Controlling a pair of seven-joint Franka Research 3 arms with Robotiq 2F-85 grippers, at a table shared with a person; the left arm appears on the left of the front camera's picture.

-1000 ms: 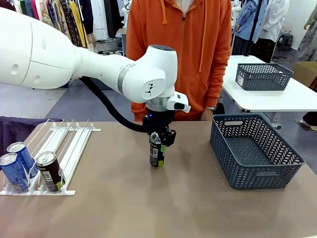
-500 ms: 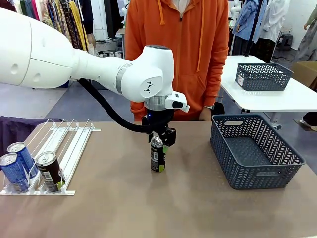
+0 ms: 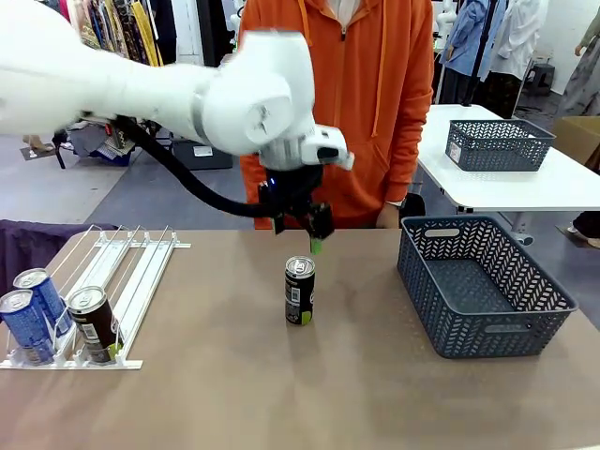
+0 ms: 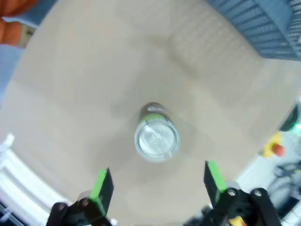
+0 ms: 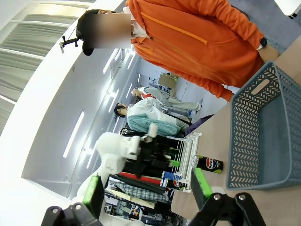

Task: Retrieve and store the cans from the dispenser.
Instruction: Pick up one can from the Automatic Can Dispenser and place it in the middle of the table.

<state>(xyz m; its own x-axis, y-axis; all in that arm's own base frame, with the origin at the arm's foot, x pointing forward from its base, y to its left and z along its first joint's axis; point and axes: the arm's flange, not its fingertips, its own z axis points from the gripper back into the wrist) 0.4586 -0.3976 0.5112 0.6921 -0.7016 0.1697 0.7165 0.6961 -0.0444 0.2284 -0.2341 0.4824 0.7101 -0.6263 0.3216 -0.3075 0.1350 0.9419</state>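
Nearest us, at the front left of the table (image 3: 234, 394), sits the dispenser (image 3: 141, 272). Three cans wait at the low end of its lanes: two blue cans (image 3: 42, 298) and, just to their right, a dark can (image 3: 94, 323). Out in the middle a fourth can (image 3: 299, 291), dark with a yellow-green band, stands upright on its own with nothing touching it. Well off to its right is the grey basket (image 3: 497, 337), bare tabletop between the two.

Straight above that lone can hangs the left gripper (image 3: 300, 234), jaws spread wide and holding nothing. Its white arm sweeps in from the left, blurred, wrist pointing down. The front camera gives the can's side and label. The left wrist camera looks down on its silver top, centred beyond the two green pads (image 4: 101, 186) with clear gaps either side and a basket corner at top right.

The right wrist camera, rolled sideways, brings in the right gripper (image 5: 146, 190), jaws wide apart too and carrying nothing, near the basket's slotted end wall.

Across the table stands a person in an orange hoodie (image 3: 356, 103). Farther back right, a second table (image 3: 525, 192) carries a smaller basket (image 3: 497, 143).
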